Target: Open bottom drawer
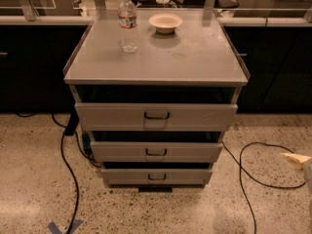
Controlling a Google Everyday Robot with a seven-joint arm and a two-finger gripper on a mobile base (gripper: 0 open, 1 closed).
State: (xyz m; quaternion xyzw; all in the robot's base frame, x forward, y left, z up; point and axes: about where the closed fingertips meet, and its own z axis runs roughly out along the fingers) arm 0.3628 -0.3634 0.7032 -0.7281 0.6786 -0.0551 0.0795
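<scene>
The bottom drawer (156,176) is the slimmest grey front at the foot of the grey metal cabinet (156,62), with a small dark handle (156,177) at its centre. It stands out a little beyond the cabinet body, with a dark gap above it. Above it sit the middle drawer (156,151) and the tall top drawer (156,116). My gripper (298,160) shows only as a pale tip at the right edge of the view, low over the floor, far to the right of the drawers and touching nothing.
A water bottle (127,21) and a pale bowl (165,22) stand on the cabinet top. Black cables run over the speckled floor at the left (66,174) and right (246,179). Blue tape (61,226) marks the floor. Dark cupboards line the back.
</scene>
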